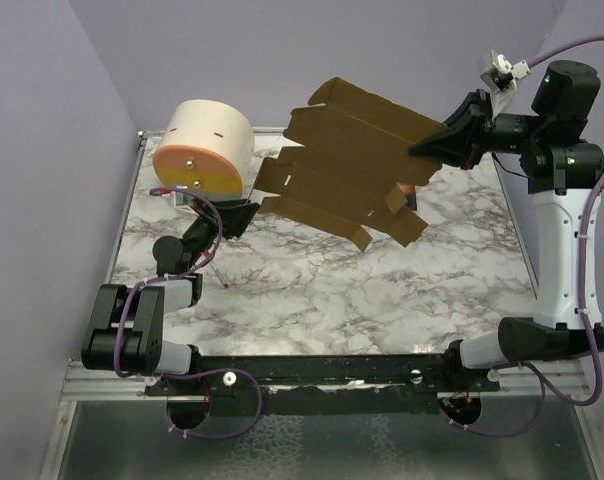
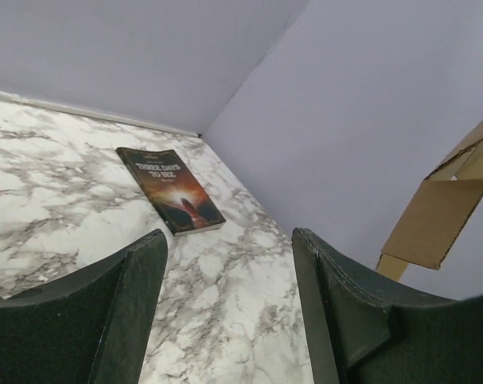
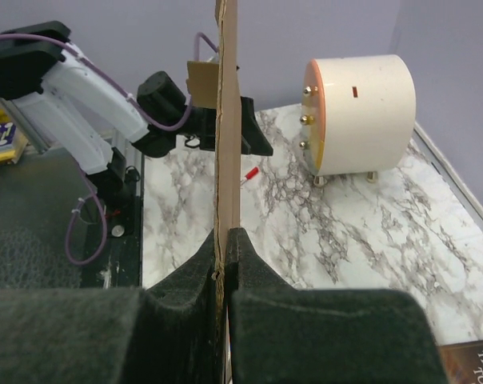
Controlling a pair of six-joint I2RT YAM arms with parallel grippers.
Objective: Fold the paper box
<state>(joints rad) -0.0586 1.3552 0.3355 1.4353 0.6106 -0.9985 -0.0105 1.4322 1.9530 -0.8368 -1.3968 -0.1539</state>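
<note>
- While the right gripper (image 1: 437, 145) pinches the paper box (image 1: 352, 160) by one edge, the top view shows it aloft, right of the cylinder (image 1: 204, 150); the left gripper (image 1: 244, 215) sits beside that cylinder.
- Left wrist: jaws wide, empty.
- Right wrist: sheet clamped edge-on; so thin a hold could slip under folding pressure.

A: Above the black base rail (image 1: 322, 372): left arm (image 1: 142, 320) and right arm (image 1: 562, 250), white moulded shells, black joint housings.
B: Agreed. Thin purple cable (image 1: 583, 300) along each shell; pale screw heads (image 1: 227, 378) on the rail top. Left gripper fingers (image 2: 129, 312): black, curved, grainy faces.
A: Right ones look alike.
</note>
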